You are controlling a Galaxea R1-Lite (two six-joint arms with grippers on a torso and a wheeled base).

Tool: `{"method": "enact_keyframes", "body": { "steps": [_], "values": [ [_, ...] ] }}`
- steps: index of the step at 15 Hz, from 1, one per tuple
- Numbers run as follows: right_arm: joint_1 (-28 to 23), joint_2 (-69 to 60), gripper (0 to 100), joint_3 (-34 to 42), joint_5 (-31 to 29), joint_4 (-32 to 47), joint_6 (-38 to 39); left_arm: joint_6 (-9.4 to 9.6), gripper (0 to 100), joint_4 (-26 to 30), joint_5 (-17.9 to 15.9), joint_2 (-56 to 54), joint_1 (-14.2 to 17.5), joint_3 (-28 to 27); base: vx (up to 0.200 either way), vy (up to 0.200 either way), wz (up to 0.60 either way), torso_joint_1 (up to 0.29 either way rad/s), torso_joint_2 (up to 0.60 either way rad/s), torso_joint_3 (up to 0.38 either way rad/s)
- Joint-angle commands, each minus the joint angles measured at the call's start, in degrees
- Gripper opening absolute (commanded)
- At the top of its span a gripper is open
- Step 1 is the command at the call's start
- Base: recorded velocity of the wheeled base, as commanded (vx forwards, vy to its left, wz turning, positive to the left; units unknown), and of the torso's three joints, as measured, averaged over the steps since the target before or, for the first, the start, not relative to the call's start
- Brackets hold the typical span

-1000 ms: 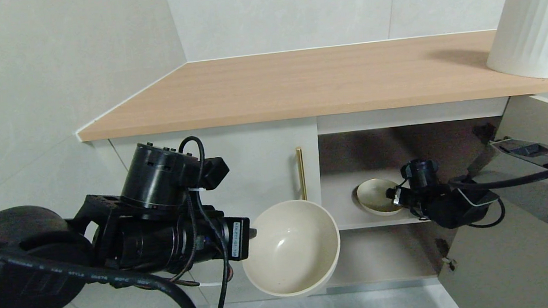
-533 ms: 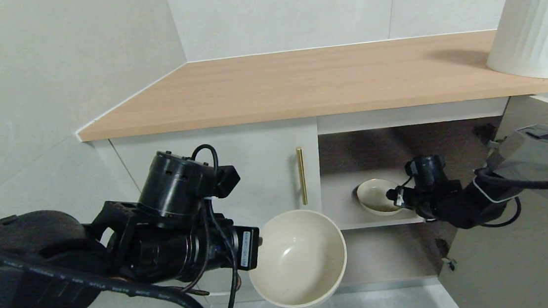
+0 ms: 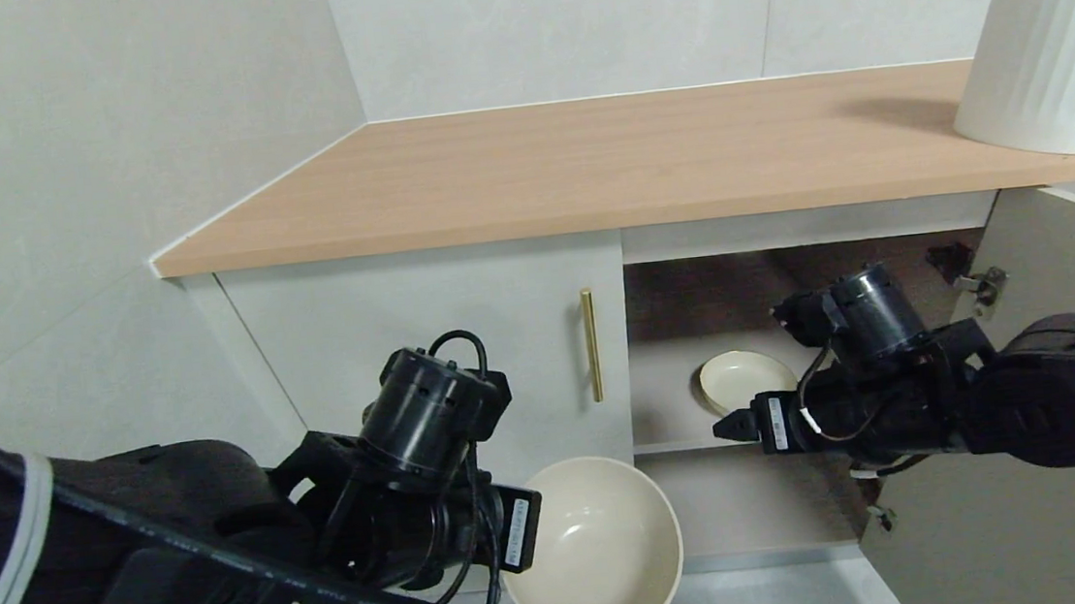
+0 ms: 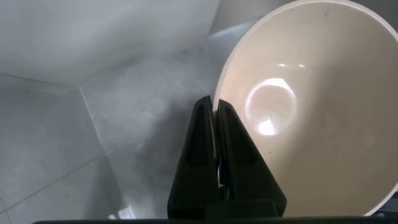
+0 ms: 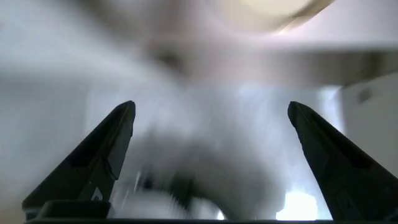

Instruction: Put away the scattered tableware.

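Finds the left gripper (image 4: pixel 216 111) pinched tight on the rim of the large cream bowl (image 3: pixel 599 555), with one finger inside the rim and one outside. Places that bowl low in front of the cabinet, its opening tilted up toward the head camera, below the brass handle (image 3: pixel 590 346) of the closed left door (image 3: pixel 422 322) and above the grey floor (image 3: pixel 778 602). Finds the right gripper (image 5: pixel 210 107) spread wide and holding nothing, at the front edge of the shelf (image 3: pixel 668 407) in the open right compartment. Places the small cream bowl (image 3: pixel 746 376) upright on that shelf, just beyond the right gripper and apparently apart from it. Notes a wooden countertop (image 3: pixel 584 162) above, bearing a white ribbed container (image 3: pixel 1049 33) at its right end
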Motion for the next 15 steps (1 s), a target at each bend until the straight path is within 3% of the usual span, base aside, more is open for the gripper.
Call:
{"method": "enact_keyframes", "body": {
  "steps": [1,8,15],
  "values": [
    [5.1,-9.0,100,0.7,3.3,3.8,-0.1,-0.09,0,0.0,0.2,2.6,-1.5,0.0,0.0,0.0,0.0,0.0,0.0,0.0],
    [12.8,-6.0,100,1.2,4.6,7.8,0.0,-0.62,0,-1.4,0.2,3.4,-2.6,-0.5,0.0,0.0,0.0,0.0,0.0,0.0],
    [13.8,-1.3,100,1.1,2.6,7.3,0.1,-1.68,0,-2.6,0.3,2.1,-2.9,-0.4,0.0,0.0,0.0,0.0,0.0,0.0]
  ]
}}
